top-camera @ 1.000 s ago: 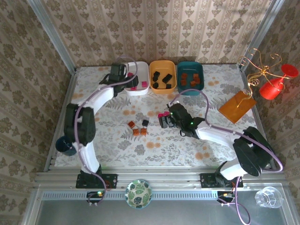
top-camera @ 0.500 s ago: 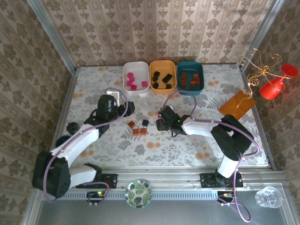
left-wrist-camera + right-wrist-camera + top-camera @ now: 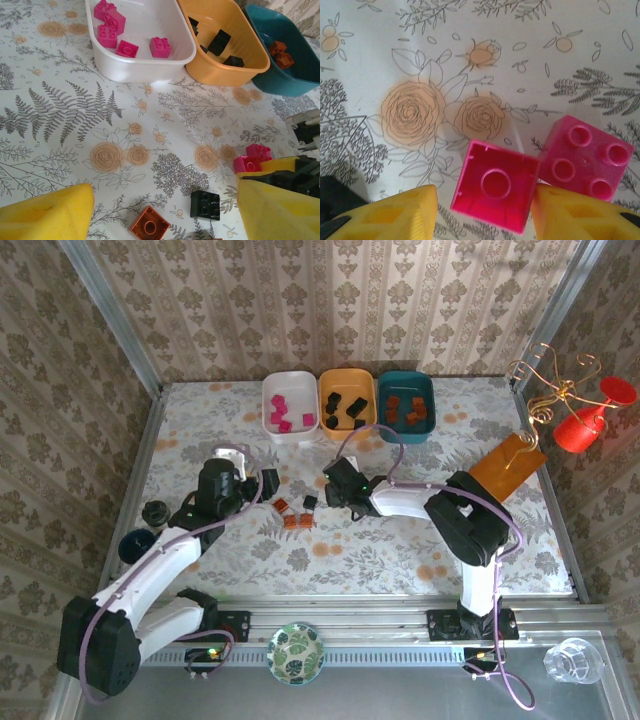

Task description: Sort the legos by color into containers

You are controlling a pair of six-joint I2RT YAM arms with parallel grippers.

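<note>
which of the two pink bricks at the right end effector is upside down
The left brick in the right wrist view, hollow side up; the right brick shows studs.

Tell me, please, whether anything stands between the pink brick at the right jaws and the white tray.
Nothing visible does: bare tablecloth runs from the brick to the white tray; the other pink brick lies aside.

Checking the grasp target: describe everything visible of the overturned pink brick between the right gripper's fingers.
The overturned pink brick is square, glossy magenta plastic, lying hollow side up on the floral tablecloth: thin walls, one round tube. It sits between the right gripper's yellow pads, a gap showing at the picture-left pad. Its right edge appears to touch a second pink brick, studs up.
</note>
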